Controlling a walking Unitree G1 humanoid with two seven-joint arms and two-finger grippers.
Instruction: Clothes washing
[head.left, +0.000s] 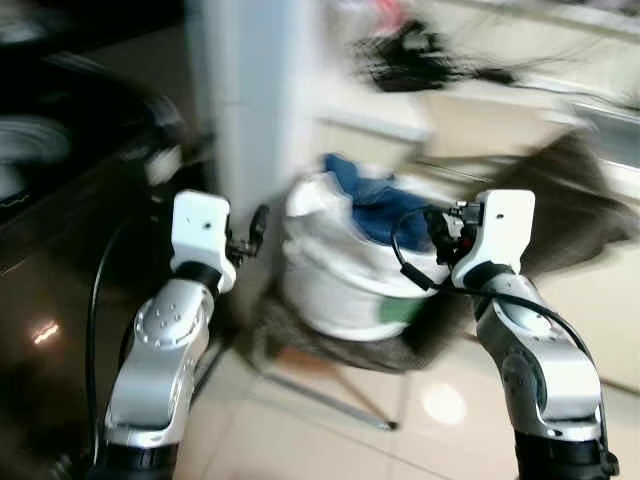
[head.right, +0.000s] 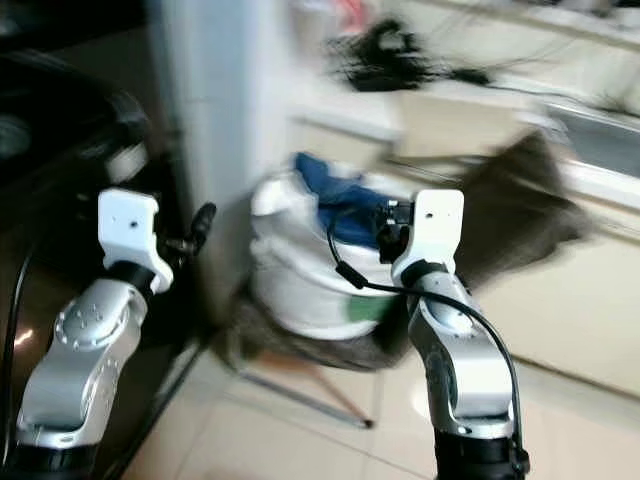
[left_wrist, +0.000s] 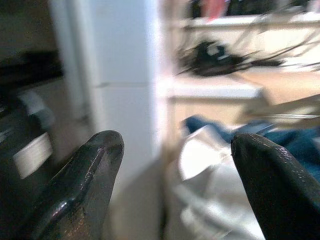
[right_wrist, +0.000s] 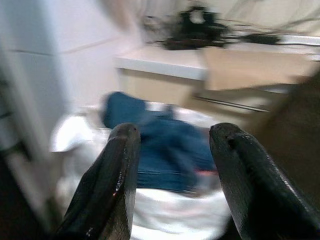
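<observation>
A white laundry basket (head.left: 340, 280) stuffed with blue clothes (head.left: 375, 205) stands just ahead on a low seat draped in brown cloth. My right gripper (head.left: 440, 225) is raised at the basket's right rim; in the right wrist view the gripper (right_wrist: 172, 150) is open, with the blue clothes (right_wrist: 160, 140) showing beyond the fingers. To the left of the basket, by a white pillar, my left gripper (head.left: 255, 230) is held up, and the left wrist view shows it (left_wrist: 175, 165) open and empty. All views are blurred.
A dark glossy appliance (head.left: 60, 200) fills the left side. The white pillar (head.left: 250, 100) rises behind the left gripper. A counter with tangled black cables (head.left: 410, 55) runs along the back. Brown cloth (head.left: 570, 200) spreads to the right. Thin metal legs (head.left: 330, 390) stand on pale tiled floor.
</observation>
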